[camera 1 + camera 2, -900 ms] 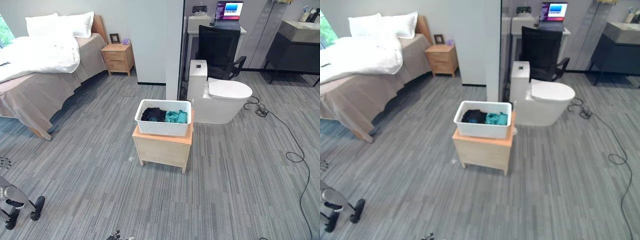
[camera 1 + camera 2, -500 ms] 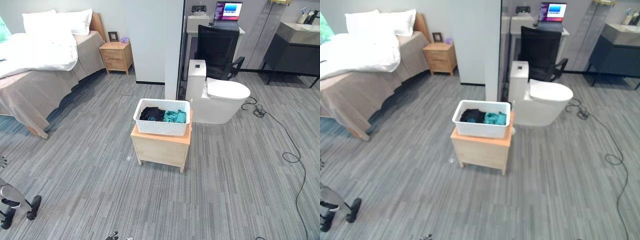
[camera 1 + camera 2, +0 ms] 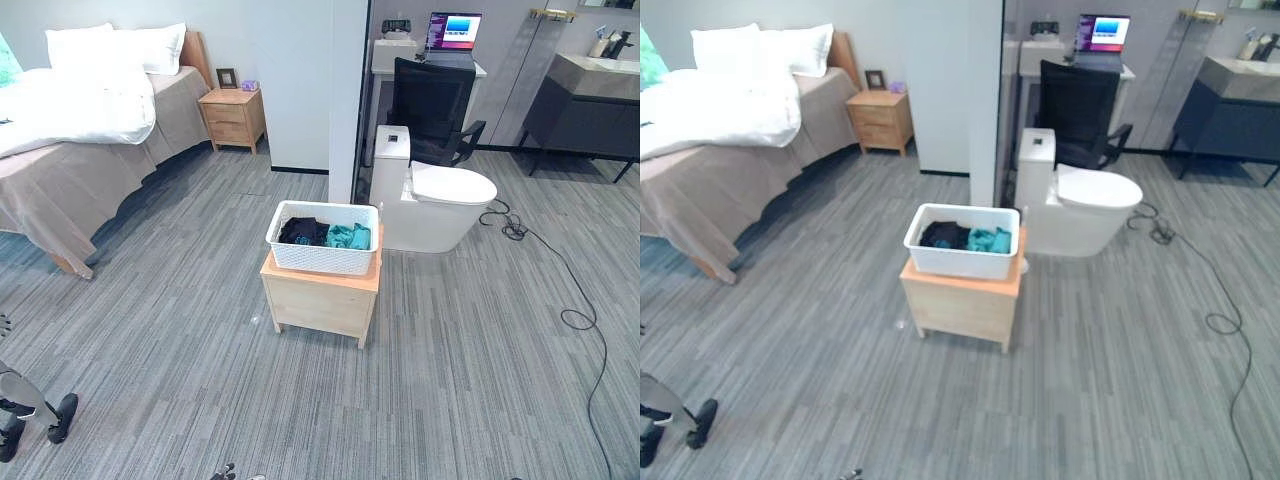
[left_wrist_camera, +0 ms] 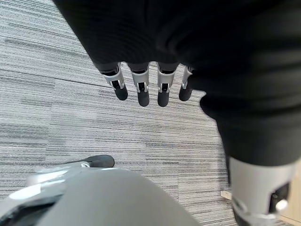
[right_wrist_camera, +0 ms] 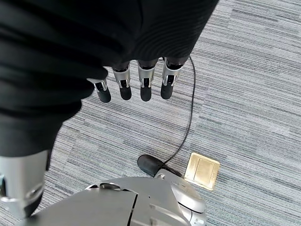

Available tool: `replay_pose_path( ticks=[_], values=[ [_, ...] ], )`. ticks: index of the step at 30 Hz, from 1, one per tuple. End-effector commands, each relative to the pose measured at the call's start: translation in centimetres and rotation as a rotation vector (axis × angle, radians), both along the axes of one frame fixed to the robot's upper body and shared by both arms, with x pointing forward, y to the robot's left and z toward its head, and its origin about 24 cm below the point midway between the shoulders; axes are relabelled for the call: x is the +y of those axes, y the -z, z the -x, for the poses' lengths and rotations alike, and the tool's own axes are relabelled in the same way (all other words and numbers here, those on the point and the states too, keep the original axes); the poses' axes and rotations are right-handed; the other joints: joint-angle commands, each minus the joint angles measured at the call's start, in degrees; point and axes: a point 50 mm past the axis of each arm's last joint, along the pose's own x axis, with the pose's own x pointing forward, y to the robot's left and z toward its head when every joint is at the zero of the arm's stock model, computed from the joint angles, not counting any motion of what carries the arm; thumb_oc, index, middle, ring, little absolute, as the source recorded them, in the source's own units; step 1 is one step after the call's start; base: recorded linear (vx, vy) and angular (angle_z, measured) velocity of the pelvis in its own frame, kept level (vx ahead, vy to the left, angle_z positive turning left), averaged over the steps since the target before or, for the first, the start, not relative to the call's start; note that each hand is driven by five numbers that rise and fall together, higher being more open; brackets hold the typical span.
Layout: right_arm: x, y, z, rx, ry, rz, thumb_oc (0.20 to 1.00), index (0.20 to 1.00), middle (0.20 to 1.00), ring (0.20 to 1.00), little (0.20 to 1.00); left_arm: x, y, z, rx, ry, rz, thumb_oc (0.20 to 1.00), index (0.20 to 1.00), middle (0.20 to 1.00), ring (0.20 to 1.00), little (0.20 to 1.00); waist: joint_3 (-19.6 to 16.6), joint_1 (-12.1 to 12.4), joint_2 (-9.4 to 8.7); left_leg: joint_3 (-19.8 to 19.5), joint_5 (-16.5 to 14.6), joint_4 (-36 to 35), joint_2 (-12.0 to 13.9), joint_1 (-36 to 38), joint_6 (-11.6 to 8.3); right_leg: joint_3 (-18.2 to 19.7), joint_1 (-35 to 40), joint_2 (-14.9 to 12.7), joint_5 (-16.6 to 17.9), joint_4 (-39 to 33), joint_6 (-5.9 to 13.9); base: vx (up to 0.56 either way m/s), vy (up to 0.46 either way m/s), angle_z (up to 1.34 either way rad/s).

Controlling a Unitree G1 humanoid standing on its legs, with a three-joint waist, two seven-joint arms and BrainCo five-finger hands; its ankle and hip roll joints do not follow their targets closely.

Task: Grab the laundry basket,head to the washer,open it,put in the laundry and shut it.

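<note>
A white laundry basket (image 3: pixel 322 240) holds black and teal clothes (image 3: pixel 328 233). It rests on a low wooden stand (image 3: pixel 318 300) in the middle of the grey floor, some way ahead of me. My left hand (image 4: pixel 141 89) hangs over bare floor with its fingers straight and nothing in it. My right hand (image 5: pixel 141 87) hangs the same way, fingers straight, holding nothing. Both hands are far from the basket.
A white toilet (image 3: pixel 430 200) stands just right of the basket, beside a partition wall (image 3: pixel 345 100). A bed (image 3: pixel 70 130) and nightstand (image 3: pixel 235 115) are at the back left. Behind the toilet are an office chair (image 3: pixel 430 105), a laptop (image 3: pixel 452 30) and a dark vanity (image 3: pixel 585 110). A brass floor plate (image 5: pixel 202 170) lies below my right hand.
The whole picture has shifted slightly, so the camera moved. The basket and stand have stayed put, and both hands still hang open.
</note>
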Motion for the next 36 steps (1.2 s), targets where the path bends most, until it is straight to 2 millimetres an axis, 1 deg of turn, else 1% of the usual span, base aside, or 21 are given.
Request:
replay_pose_path(
  ticks=[1,6,11,13,15,17,19,20,21,22,23,25,27,29,30,31,32,33,34,35,36],
  values=[
    [-0.5,0.0,0.9,0.056,-0.022,0.015,1.0,1.0,1.0,1.0,1.0,-0.6,-0.1,-1.4,-0.034,-0.002,0.011,1.0,1.0,1.0,1.0,1.0,-0.76,-0.02,-0.54,1.25,-1.27,0.13,3.08,-2.01,-2.83,1.56,-0.27,-6.03,-1.58,-0.08,5.07,0.0,0.0,0.0],
    [-0.7,-0.1,0.8,0.053,-0.015,0.019,1.0,1.0,1.0,1.0,1.0,-0.5,-0.1,-1.5,-0.037,-0.019,0.01,1.0,1.0,1.0,1.0,1.0,-0.51,0.17,-0.61,1.4,-1.55,0.13,3.02,-1.88,-2.63,1.8,-0.49,-6.17,-1.28,-0.08,5.32,0.0,0.006,0.0],
    [-1.1,-0.2,0.3,0.03,0.012,0.027,1.0,1.0,1.0,1.0,1.0,-0.3,-0.2,-1.6,-0.049,-0.04,0.01,1.0,1.0,1.0,1.0,1.0,-0.05,0.6,-0.68,1.76,-1.85,0.13,2.57,-1.69,-1.9,2.04,-0.62,-6.71,-0.72,-0.08,5.83,0.02,0.057,-0.09],
    [-1.5,-0.4,-0.1,0.005,0.054,0.033,1.0,1.0,1.0,1.0,1.0,0.0,-0.3,-1.8,-0.06,-0.056,0.005,1.0,1.0,1.0,1.0,1.0,0.49,0.83,-0.9,2.24,-2.09,0.76,1.78,-1.79,-1.11,2.29,-0.66,-7.66,-0.62,0.73,6.3,0.05,0.133,-0.07],
    [-1.9,-0.5,-0.5,-0.013,0.087,0.038,1.0,1.0,1.0,1.0,1.0,0.2,-0.3,-1.9,-0.063,-0.054,-0.001,1.0,1.0,1.0,1.0,1.0,0.7,0.83,-1.1,2.37,-3.43,3.11,1.16,-2.99,-0.42,2.54,-1.49,-8.6,-0.86,2.58,6.68,0.04,0.148,-0.09],
    [-2.2,-0.6,-0.8,-0.04,0.137,0.043,1.0,1.0,1.0,1.0,1.0,0.4,-0.5,-2.6,-0.079,-0.032,-0.005,1.0,1.0,1.0,1.0,1.0,1.21,0.34,-1.08,1.86,-4.71,5.49,0.76,-4.13,0.71,3.85,-3.94,-9.05,-1.79,7.98,6.56,0.04,0.154,-0.09],
    [-2.4,-0.7,-1.3,-0.068,0.18,0.039,1.0,1.0,1.0,1.0,1.0,0.7,-0.8,-3.4,-0.106,-0.024,-0.007,1.0,1.0,1.0,1.0,1.0,2.56,-0.31,-0.79,1.14,-5.54,7.34,0.63,-4.71,2.11,6.4,-8.67,-8.08,-2.45,18.14,6.06,0.01,0.138,-0.11],
    [-2.9,-1.2,-3.6,-0.118,0.191,0.03,1.0,1.0,1.0,1.0,1.0,1.2,-0.9,-3.3,-0.099,-0.012,-0.022,1.0,1.0,1.0,1.0,1.0,3.0,-0.33,-0.91,0.85,-6.01,8.07,0.83,-4.94,2.65,7.15,-11.14,-7.22,-2.34,23.0,6.07,0.01,0.076,-0.08],
    [-2.9,-1.2,-3.6,-0.118,0.191,0.03,1.0,1.0,1.0,1.0,1.0,1.2,-0.9,-3.3,-0.099,-0.012,-0.022,1.0,1.0,1.0,1.0,1.0,2.97,-0.32,-0.91,0.86,-6.01,8.07,0.83,-4.97,2.65,7.15,-11.18,-7.22,-2.34,23.01,6.07,0.03,0.07,-0.03],
    [-2.7,-1.5,-5.3,-0.192,0.189,0.019,1.0,1.0,1.0,1.0,1.0,1.5,-1.2,-4.0,-0.118,-0.008,-0.025,1.0,1.0,1.0,1.0,1.0,3.94,-0.13,-0.54,0.58,-6.38,8.43,1.2,-4.76,2.99,6.57,-14.65,-6.76,-2.02,27.46,6.29,0.15,0.065,-0.01],
    [-2.4,-1.6,-6.4,-0.241,0.203,-0.009,1.0,1.0,1.0,1.0,1.0,1.8,-1.4,-4.2,-0.143,-0.044,-0.023,1.0,1.0,1.0,1.0,1.0,4.33,-0.33,-0.5,0.27,-6.99,7.16,0.98,-2.77,3.15,5.58,-18.95,-5.92,-1.33,29.09,6.37,0.28,0.049,-0.15],
    [-2.4,-2.1,-7.4,-0.311,0.222,-0.028,1.0,1.0,1.0,1.0,1.0,2.4,-1.8,-4.7,-0.178,-0.066,-0.029,1.0,1.0,1.0,1.0,1.0,4.23,-1.19,-0.97,-0.75,-7.69,5.13,0.37,0.14,2.75,6.46,-20.53,-4.17,-1.12,22.65,5.79,0.34,-0.033,-0.11],
    [-2.8,-2.6,-8.2,-0.36,0.24,-0.024,1.0,1.0,1.0,1.0,1.0,2.4,-2.2,-5.8,-0.217,-0.066,-0.036,1.0,1.0,1.0,1.0,1.0,5.34,-2.55,-1.17,-1.59,-8.99,3.92,0.17,2.76,2.25,9.06,-22.94,-3.07,1.75,15.86,6.32,0.32,-0.09,0.33],
    [-3.1,-2.8,-8.3,-0.377,0.248,-0.018,1.0,1.0,1.0,1.0,1.0,2.4,-2.5,-6.8,-0.247,-0.052,-0.045,1.0,1.0,1.0,1.0,1.0,5.39,-3.9,-1.71,-2.74,-10.71,3.18,-0.36,5.16,1.58,12.36,-25.01,-3.39,5.09,7.87,7.36,0.34,-0.111,0.26],
    [-3.1,-2.8,-8.3,-0.377,0.248,-0.018,1.0,1.0,1.0,1.0,1.0,2.4,-2.5,-6.8,-0.247,-0.052,-0.044,1.0,1.0,1.0,1.0,1.0,5.67,-3.97,-1.46,-2.82,-10.82,3.1,-0.09,5.58,1.55,12.14,-24.42,-3.19,5.17,7.51,7.34,0.48,-0.151,0.33],
    [-3.3,-2.8,-7.9,-0.368,0.232,-0.009,1.0,1.0,1.0,1.0,1.0,2.2,-2.5,-7.0,-0.246,-0.043,-0.046,1.0,1.0,1.0,1.0,1.0,5.19,-4.77,-1.84,-3.43,-12.65,2.46,-0.16,8.54,0.97,11.14,-25.75,-3.55,7.34,4.68,7.96,0.44,-0.149,0.45],
    [-3.4,-2.9,-7.7,-0.374,0.224,-0.009,1.0,1.0,1.0,1.0,1.0,2.1,-2.5,-7.1,-0.247,-0.034,-0.042,1.0,1.0,1.0,1.0,1.0,4.87,-5.2,-1.85,-3.71,-13.55,2.31,0.08,9.7,0.71,10.09,-24.95,-3.61,7.51,4.53,7.76,0.6,-0.219,0.68],
    [-3.6,-2.9,-7.3,-0.372,0.234,-0.01,1.0,1.0,1.0,1.0,1.0,2.0,-2.4,-7.0,-0.238,-0.028,-0.046,1.0,1.0,1.0,1.0,1.0,4.43,-6.0,-2.08,-4.47,-14.75,3.53,0.18,10.45,0.66,10.79,-25.56,-3.43,8.41,6.44,7.12,0.49,-0.214,0.7],
    [-3.7,-2.8,-6.7,-0.36,0.241,-0.012,1.0,1.0,1.0,1.0,1.0,1.9,-2.3,-6.9,-0.232,-0.027,-0.045,1.0,1.0,1.0,1.0,1.0,3.72,-6.62,-1.9,-4.38,-14.79,5.43,1.2,11.1,-0.02,10.4,-25.38,-2.73,7.8,7.94,6.42,0.56,-0.289,0.74],
    [-3.8,-2.6,-5.9,-0.336,0.263,-0.008,1.0,1.0,1.0,1.0,1.0,1.8,-2.2,-6.7,-0.216,-0.028,-0.055,1.0,1.0,1.0,1.0,1.0,3.14,-7.44,-1.38,-4.79,-12.69,10.56,2.93,10.51,-1.5,10.6,-24.49,-1.15,6.88,10.12,5.29,0.47,-0.29,0.75],
    [-3.7,-2.4,-5.6,-0.328,0.275,-0.008,1.0,1.0,1.0,1.0,1.0,1.9,-2.2,-6.8,-0.215,-0.026,-0.055,1.0,1.0,1.0,1.0,1.0,3.02,-7.46,-1.76,-3.14,-10.45,15.1,3.63,8.62,-2.55,10.41,-23.51,-1.06,6.5,10.4,4.89,0.28,-0.194,0.96]
  ],
)
